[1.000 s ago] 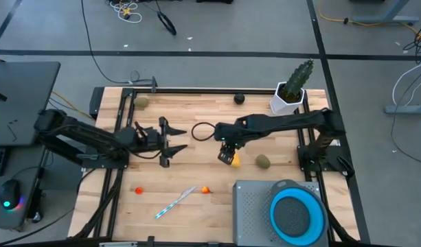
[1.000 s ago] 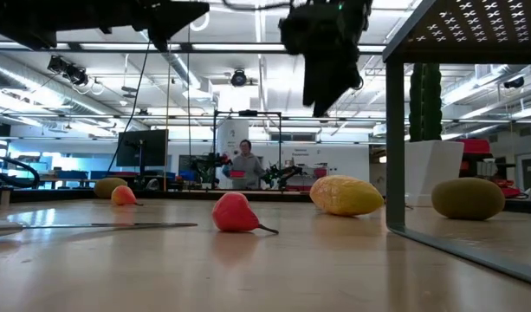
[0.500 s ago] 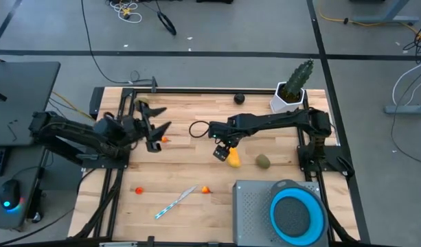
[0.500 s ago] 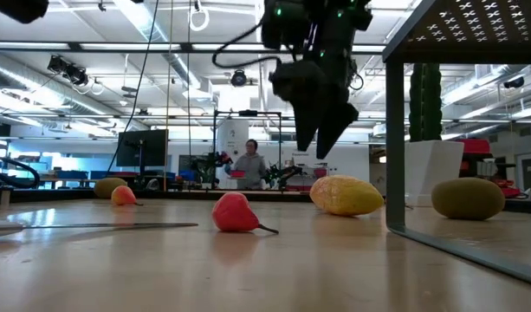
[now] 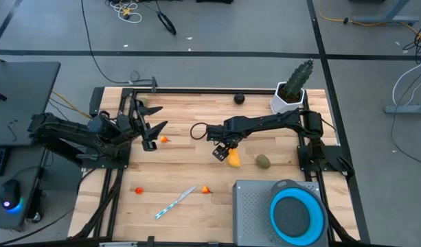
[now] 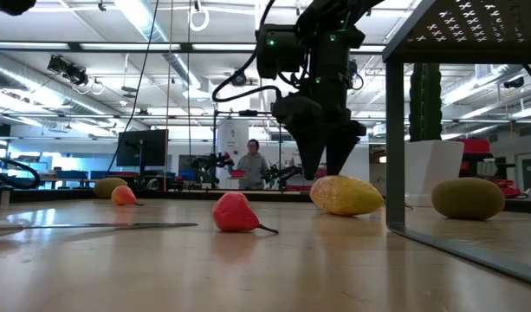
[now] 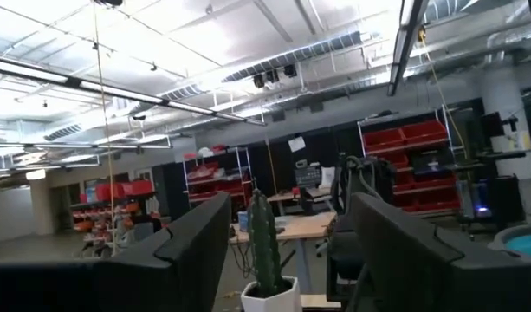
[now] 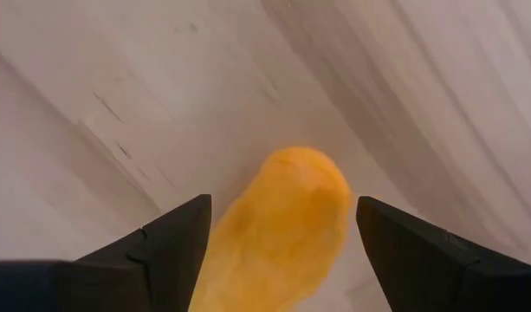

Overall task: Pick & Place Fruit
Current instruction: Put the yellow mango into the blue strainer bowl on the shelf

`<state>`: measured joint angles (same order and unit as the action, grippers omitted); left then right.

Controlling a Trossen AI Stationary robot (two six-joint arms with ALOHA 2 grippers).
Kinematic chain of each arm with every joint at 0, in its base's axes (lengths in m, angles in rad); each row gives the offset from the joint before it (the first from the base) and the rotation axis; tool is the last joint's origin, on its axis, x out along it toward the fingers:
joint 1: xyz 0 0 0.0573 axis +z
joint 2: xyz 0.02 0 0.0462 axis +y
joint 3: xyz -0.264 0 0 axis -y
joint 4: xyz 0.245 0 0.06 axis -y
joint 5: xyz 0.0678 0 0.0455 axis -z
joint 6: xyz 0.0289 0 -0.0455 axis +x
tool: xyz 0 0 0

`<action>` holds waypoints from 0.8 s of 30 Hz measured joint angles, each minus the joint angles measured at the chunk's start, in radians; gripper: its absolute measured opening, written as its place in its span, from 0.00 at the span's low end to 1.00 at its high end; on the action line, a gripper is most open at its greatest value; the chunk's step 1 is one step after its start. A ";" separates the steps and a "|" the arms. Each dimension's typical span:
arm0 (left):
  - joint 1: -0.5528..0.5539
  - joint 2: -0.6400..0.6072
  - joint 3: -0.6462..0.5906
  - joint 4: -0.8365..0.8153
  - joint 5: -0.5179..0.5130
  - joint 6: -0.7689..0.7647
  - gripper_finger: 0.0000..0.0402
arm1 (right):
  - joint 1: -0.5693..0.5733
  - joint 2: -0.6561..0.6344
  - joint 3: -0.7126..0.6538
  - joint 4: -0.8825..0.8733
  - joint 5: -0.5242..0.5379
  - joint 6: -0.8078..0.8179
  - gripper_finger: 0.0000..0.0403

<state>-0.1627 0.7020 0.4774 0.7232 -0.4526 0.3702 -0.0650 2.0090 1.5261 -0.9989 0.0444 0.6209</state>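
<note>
The yellow fruit is a smooth oblong, orange-yellow, lying on the table just right of centre, the olive-brown fruit at its 3 o'clock. Since a second ago, my right gripper has come down from above it and spread its fingers, now straddling the fruit's 10 o'clock end, not gripping. My left gripper has swung toward 11 o'clock, raised, open.

The right dark arm is reaching across, its tool pointing down with both fingers spread wide. The left dark arm's tool is sitting raised, fingers spread apart.
</note>
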 joint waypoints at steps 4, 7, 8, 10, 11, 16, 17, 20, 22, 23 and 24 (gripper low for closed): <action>0.000 0.005 0.000 -0.002 0.000 0.008 0.62 | 0.000 0.000 -0.004 -0.027 0.016 0.003 0.74; 0.000 0.004 0.000 0.000 0.000 0.008 0.62 | 0.001 0.000 -0.038 0.014 0.019 0.011 0.74; 0.000 0.004 0.000 -0.001 0.000 0.008 0.62 | 0.001 0.000 -0.051 0.029 0.007 0.011 0.74; 0.000 0.004 0.000 -0.002 0.000 0.008 0.62 | 0.001 0.000 -0.083 0.085 -0.014 0.011 0.74; 0.000 0.004 0.000 -0.007 0.000 0.008 0.62 | 0.001 0.000 -0.101 0.109 -0.023 0.011 0.74; 0.000 0.004 0.000 -0.025 -0.003 0.005 0.62 | 0.001 0.000 -0.145 0.137 -0.027 0.010 0.74; 0.000 0.004 0.000 -0.028 -0.003 0.002 0.62 | 0.001 0.000 -0.148 0.126 -0.028 0.007 0.74; 0.000 0.004 0.000 -0.033 -0.003 -0.007 0.62 | 0.001 0.000 -0.148 0.092 -0.028 -0.004 0.74; 0.000 0.004 0.000 -0.037 -0.003 -0.015 0.62 | 0.001 0.000 -0.148 0.068 -0.028 -0.016 0.74; 0.000 0.004 0.000 -0.039 -0.003 -0.015 0.62 | 0.001 0.000 -0.148 0.061 -0.028 -0.023 0.74; 0.000 0.004 0.000 -0.039 -0.003 -0.015 0.62 | 0.001 0.000 -0.148 0.054 -0.029 -0.029 0.74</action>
<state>-0.1627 0.7063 0.4774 0.6846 -0.4557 0.3548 -0.0639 2.0090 1.3777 -0.9454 0.0154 0.5923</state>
